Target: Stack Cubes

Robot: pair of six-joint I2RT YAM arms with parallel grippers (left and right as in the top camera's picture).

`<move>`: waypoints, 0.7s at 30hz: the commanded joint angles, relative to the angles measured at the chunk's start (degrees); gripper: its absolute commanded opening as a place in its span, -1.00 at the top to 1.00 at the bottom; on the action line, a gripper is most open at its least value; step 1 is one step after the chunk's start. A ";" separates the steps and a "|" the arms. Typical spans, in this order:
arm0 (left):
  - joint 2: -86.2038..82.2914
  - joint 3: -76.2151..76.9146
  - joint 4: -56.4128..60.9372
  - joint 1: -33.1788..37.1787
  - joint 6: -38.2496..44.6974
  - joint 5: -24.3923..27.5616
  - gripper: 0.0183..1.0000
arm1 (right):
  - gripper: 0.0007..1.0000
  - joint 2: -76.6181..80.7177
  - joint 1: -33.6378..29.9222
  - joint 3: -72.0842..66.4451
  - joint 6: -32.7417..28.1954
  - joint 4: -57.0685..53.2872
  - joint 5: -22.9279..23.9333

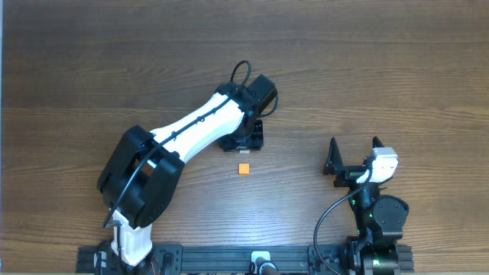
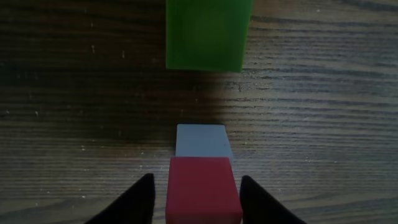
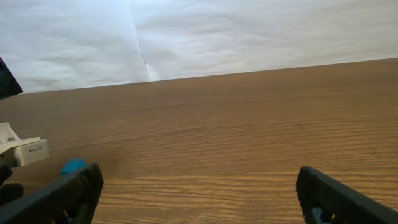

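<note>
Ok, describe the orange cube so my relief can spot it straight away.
On the wooden table, find the white left arm reaching to the middle. Just toward the bases from the left gripper lies the orange cube, small, alone on bare wood, and the only orange thing there.

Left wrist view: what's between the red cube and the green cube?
In the left wrist view, a grey cube sits just beyond the red cube; past it, bare wood tabletop up to the green cube.
</note>
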 commanded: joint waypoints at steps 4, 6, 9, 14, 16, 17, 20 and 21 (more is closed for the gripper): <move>0.85 0.68 -0.07 -0.07 -0.04 0.59 -0.42 | -0.99 -0.04 -0.04 -0.26 0.28 -0.20 -0.66; 0.63 0.68 -0.11 -0.07 -0.55 1.09 -0.50 | -0.99 -0.04 -0.04 -0.26 0.28 -0.20 -0.66; -0.26 0.68 -0.74 -0.37 -0.92 1.66 -0.57 | -0.99 -0.04 -0.04 -0.26 0.28 -0.20 -0.66; -3.10 0.66 -2.45 -2.75 -1.62 1.62 -0.60 | -0.98 -0.04 -0.04 -0.26 0.28 -0.20 -0.66; -4.02 0.50 -3.06 -3.93 -3.17 1.20 -0.62 | -0.99 -0.04 -0.04 -0.26 0.28 -0.20 -0.66; -4.52 0.39 -3.69 -4.70 -4.39 0.76 -0.62 | -0.98 -0.02 -0.04 -0.26 0.28 -0.20 -0.66; -5.38 0.39 -5.38 -6.03 -6.49 0.31 -0.63 | -0.98 -0.04 -0.04 -0.26 0.28 -0.20 -0.66; -5.75 0.39 -5.86 -6.40 -7.32 0.09 -0.63 | -0.98 -0.04 -0.04 -0.26 0.28 -0.20 -0.66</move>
